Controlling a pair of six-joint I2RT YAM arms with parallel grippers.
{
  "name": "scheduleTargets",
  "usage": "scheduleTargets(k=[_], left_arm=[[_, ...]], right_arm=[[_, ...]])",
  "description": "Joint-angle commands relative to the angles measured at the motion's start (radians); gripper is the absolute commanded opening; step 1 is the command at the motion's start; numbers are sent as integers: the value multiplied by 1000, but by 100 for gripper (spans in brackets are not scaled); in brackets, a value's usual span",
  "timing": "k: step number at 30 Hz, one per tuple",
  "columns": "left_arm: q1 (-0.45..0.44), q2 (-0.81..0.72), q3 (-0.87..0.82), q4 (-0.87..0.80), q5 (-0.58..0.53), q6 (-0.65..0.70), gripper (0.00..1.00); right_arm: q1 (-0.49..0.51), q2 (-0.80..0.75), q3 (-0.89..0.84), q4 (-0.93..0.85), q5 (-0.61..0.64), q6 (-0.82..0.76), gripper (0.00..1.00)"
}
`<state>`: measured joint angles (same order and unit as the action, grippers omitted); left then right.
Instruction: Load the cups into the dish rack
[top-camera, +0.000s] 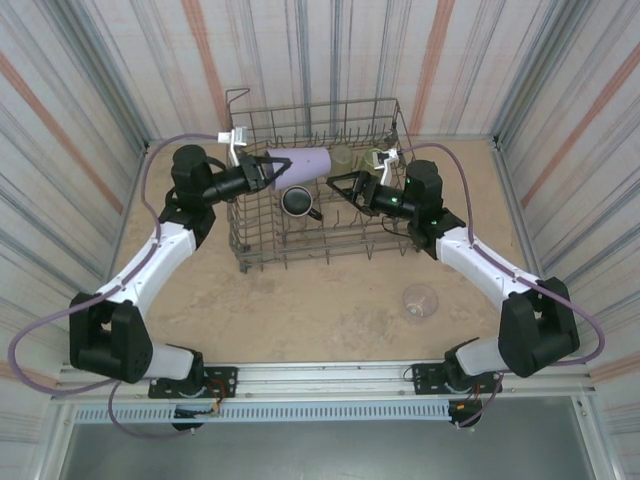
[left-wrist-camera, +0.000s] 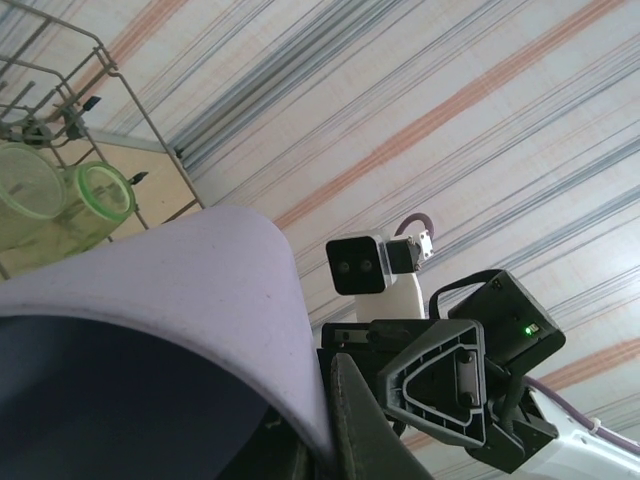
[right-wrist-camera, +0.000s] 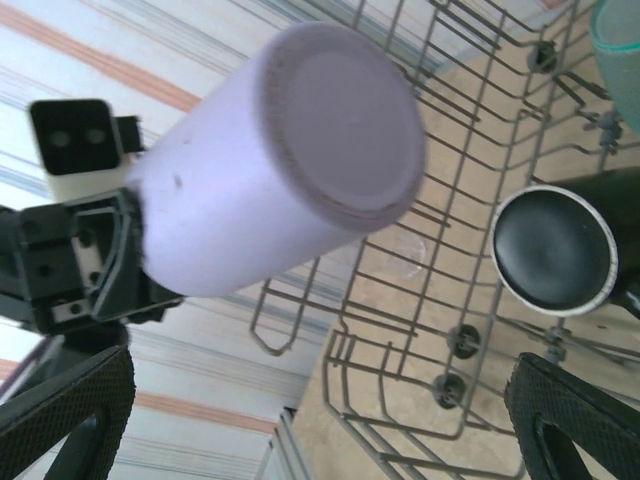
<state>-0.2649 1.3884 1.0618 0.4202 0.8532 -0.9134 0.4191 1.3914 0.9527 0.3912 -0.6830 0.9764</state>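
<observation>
Setting: striped walls (top-camera: 100, 60) enclose a tan table (top-camera: 300, 310); the rack (top-camera: 262, 250) sits at its far middle, between the two arms.
Purple cup (top-camera: 300, 163): in the air above the rack's far-left part, lying sideways, with its mouth toward the left arm and its closed base toward the right arm.
Left gripper (top-camera: 273, 170): clamped on the cup's rim wall. The left wrist view looks along the cup's outside and shows a finger at the rim, so the grip is at the mouth end.
Right gripper (top-camera: 338, 190): jaws wide apart and holding nothing. It faces the cup's base from just beside it, and that base shows above its pads (right-wrist-camera: 70, 410) in the right wrist view.
Why so held: probably a hand-over or regrasp, since a rim grip makes it hard to set the cup mouth down on the tines.
Already in the rack: the mug (top-camera: 297, 202) near the middle and two green cups (top-camera: 342, 155) by the far wall.
Not yet loaded: a clear cup (top-camera: 420, 301) on the table near the right arm, well apart from the rack.
Risk: the rim grip is narrow, so the cup could tip or slip if nudged before the right jaws close.
</observation>
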Motion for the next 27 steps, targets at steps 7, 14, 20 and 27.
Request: scheduleTargets(k=[7,14,20,27], left_arm=[[-41,109,7,357,35,-191,0],[-92,147,23,373,33,-182,0],[-120,169,9,417,27,-184,0],[-135,188,3,432,32,-191,0]], right_arm=[[-38,-19,-26,230,-29,148,99],[-71,19,-37,313,-15,259,99],[-83,66,-29,368,-1,345,99],[-82,72,-22,373,31,355,99]])
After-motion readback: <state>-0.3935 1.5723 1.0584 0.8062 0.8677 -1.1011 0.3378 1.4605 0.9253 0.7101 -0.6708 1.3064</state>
